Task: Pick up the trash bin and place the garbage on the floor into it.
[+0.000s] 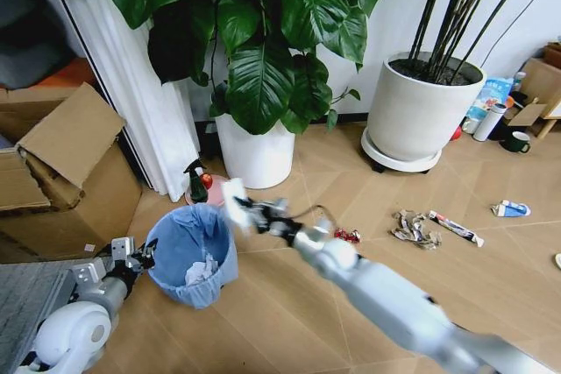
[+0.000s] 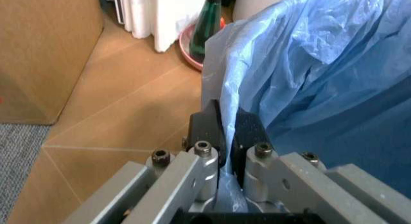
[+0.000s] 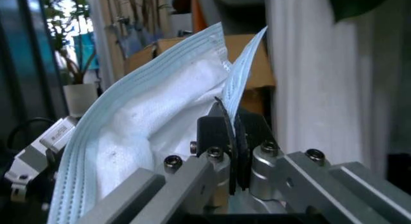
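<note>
While the left end effector pinched the rim of the small round bin with its crinkly light blue bag on the chevron wooden floor, the right end effector clamped a pleated pale-blue face mask just beyond the bin's far rim; wrappers lay well apart on open floor.

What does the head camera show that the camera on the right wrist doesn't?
Head view alone: the trash bin gripped at its rim by the left gripper, plus garbage on the floor.

Right wrist view alone: the face mask's pleats up close, its edge pinched between the fingers.

Both: the right gripper holding that mask.
</note>
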Robot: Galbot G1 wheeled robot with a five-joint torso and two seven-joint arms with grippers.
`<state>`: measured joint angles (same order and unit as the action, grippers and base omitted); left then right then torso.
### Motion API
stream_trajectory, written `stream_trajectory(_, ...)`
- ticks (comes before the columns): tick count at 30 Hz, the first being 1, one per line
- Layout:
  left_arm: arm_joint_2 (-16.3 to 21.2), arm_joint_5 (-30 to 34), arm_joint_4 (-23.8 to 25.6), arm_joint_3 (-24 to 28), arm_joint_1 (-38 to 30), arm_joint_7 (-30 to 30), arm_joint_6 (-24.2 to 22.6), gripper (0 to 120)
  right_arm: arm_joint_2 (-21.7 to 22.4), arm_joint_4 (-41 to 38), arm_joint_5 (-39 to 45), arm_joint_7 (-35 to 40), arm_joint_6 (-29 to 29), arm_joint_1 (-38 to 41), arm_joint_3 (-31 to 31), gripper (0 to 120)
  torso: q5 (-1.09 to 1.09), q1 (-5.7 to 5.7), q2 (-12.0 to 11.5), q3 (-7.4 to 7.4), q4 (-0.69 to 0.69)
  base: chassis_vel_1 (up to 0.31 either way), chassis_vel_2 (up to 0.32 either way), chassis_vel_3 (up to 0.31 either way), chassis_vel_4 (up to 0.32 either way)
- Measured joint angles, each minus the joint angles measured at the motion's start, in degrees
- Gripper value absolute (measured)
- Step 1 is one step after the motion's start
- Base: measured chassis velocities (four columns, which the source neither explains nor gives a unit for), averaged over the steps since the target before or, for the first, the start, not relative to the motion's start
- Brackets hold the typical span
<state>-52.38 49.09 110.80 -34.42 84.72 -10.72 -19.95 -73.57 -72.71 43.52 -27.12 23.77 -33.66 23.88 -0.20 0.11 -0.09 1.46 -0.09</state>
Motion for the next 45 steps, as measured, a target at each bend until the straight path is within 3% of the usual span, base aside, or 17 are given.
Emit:
stream_trajectory(9, 1.4, 0.2, 0.3, 0.2, 0.0, 0.0, -0.1, 0, -2.0, 5.2, -0.3, 1.4, -1.3, 5.7, 9.8, 0, 0.02, 0.0, 0.0, 0.0, -0.04, 0.0, 0.0, 0.0, 0.0)
stream_trajectory(12, 1.6, 0.3, 0.4, -0.1, 0.0, 0.0, -0.2, 0, -1.0, 4.9, -0.5, 2.1, -2.6, 7.3, 12.3, 15, 0.02, 0.0, 0.0, 0.0, -0.04, 0.0, 0.0, 0.0, 0.0)
stream_trajectory(16, 1.7, 0.4, 0.5, -0.4, 0.0, 0.1, -0.2, 0, -0.4, 4.6, -0.5, 2.3, -2.9, 7.6, 12.7, 23, 0.02, 0.0, 0.0, 0.0, -0.04, 0.0, 0.0, 0.0, 0.0)
stream_trajectory(20, 1.7, 0.4, 0.3, -0.4, -0.1, 0.2, -0.2, 0, 0.6, 3.8, 0.1, 2.5, -3.4, 7.6, 12.8, 43, 0.02, 0.0, 0.0, 0.0, -0.04, 0.0, 0.0, 0.0, 0.0)
stream_trajectory(23, 1.7, 0.5, 0.2, -0.4, -0.3, 0.2, -0.2, 0, 1.0, 3.7, 0.1, 2.4, -3.4, 7.4, 12.6, 48, 0.02, 0.0, 0.0, -0.01, -0.04, 0.0, 0.0, 0.0, 0.0)
stream_trajectory(25, 1.7, 0.6, 0.1, -0.6, -0.4, 0.2, -0.2, 0, 1.7, 3.2, 0.1, 3.1, -3.5, 6.6, 11.1, 60, 0.02, 0.0, 0.0, 0.0, -0.04, 0.0, 0.0, 0.0, 0.0)
stream_trajectory(31, 1.4, 0.7, -0.2, -1.2, -0.4, 0.4, -0.2, 0, 3.8, 0.3, -1.6, 7.5, -5.1, 2.6, 5.3, 79, 0.04, 0.0, 0.0, 0.0, -0.03, 0.0, 0.0, 0.0, 0.0)
stream_trajectory(35, 1.0, 0.7, -0.5, -1.3, -0.5, 0.5, -0.1, 0, 8.1, -3.5, -3.7, 14.5, -7.7, -2.8, -0.7, 96, 0.04, -0.01, 0.0, -0.01, -0.05, 0.0, 0.0, 0.0, 0.0)
stream_trajectory(45, 0.5, 1.1, -0.6, -2.4, -0.6, 0.5, 0.0, 0, 12.3, -3.5, -9.1, 26.7, -13.4, -15.5, -15.6, 100, 0.07, -0.01, 0.0, -0.01, -0.05, 0.0, 0.0, 0.0, 0.0)
